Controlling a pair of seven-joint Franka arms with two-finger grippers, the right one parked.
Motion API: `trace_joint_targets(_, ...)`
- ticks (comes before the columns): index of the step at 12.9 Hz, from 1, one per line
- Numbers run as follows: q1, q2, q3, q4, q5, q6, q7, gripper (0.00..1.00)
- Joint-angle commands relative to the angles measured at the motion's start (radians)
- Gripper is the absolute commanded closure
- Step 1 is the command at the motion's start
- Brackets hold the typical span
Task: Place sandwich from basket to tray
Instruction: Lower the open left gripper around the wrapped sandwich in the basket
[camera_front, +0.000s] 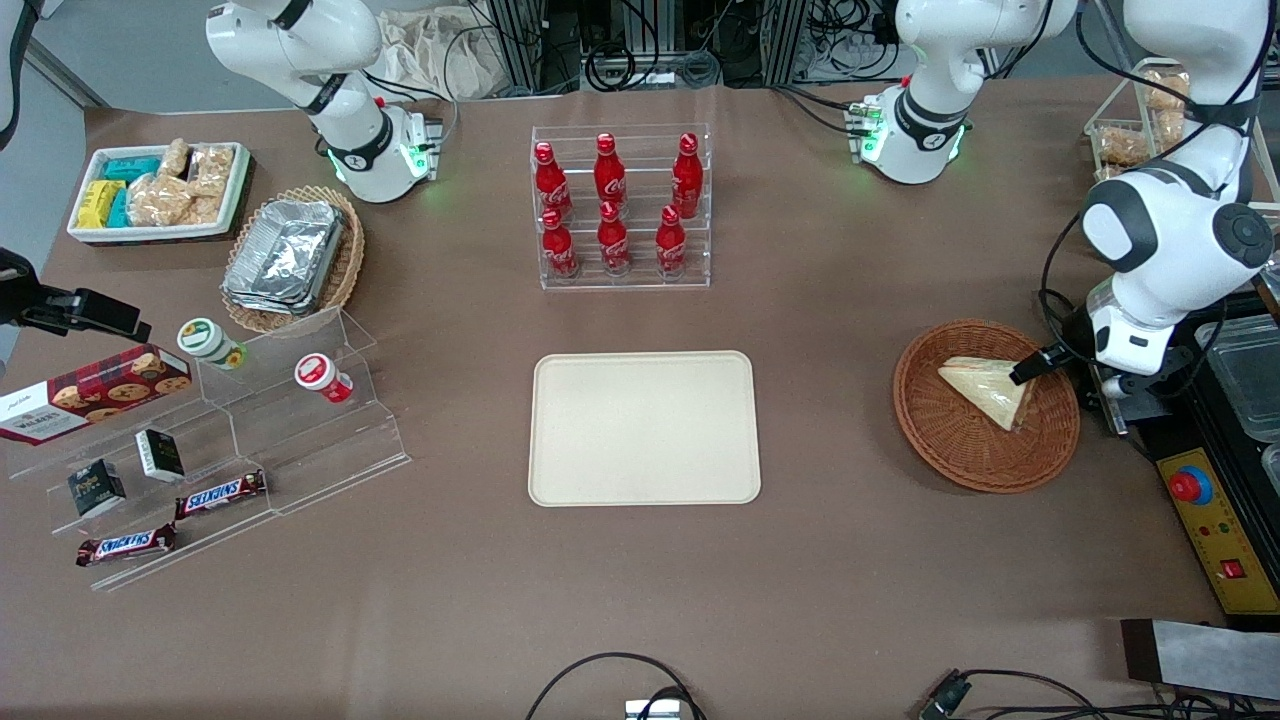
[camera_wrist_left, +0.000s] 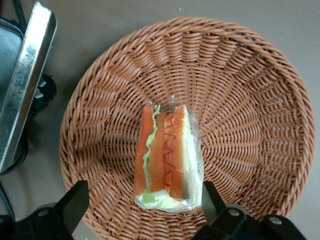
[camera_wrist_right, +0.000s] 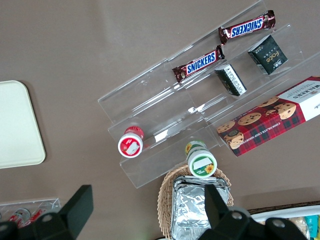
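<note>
Released pincer (camera_wrist_left: 140, 202) hovers over the clear-wrapped triangular sandwich (camera_wrist_left: 167, 157) in the round reddish woven basket (camera_wrist_left: 250, 100) on the brown desk (camera_front: 640, 580).

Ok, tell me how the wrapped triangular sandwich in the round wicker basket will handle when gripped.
The clear-wrapped white-bread sandwich probably squashes easily: soft bread, leafy filling. Its film looks slippery. The open gripper straddles it above the reddish-brown wicker basket.

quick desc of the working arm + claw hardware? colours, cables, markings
Left arm: glossy white rounded shells, dark grey joint caps and bands, black cables looped alongside. Its base bears a black ring with a small logo and glowing green lights. The claw, above the sandwich in the basket, has two flat black fingers on a black body with silver screws.
</note>
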Motion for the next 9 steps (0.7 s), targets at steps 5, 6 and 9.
trace_joint_targets(5, -0.012, 0.059, -0.012, -0.012, -0.088, 0.102, -0.009, 0.0)
trace_joint_targets(6, -0.019, 0.07, -0.015, -0.012, -0.1, 0.111, -0.01, 0.0)
trace_joint_targets(9, -0.032, 0.084, -0.016, -0.015, -0.146, 0.138, -0.01, 0.03)
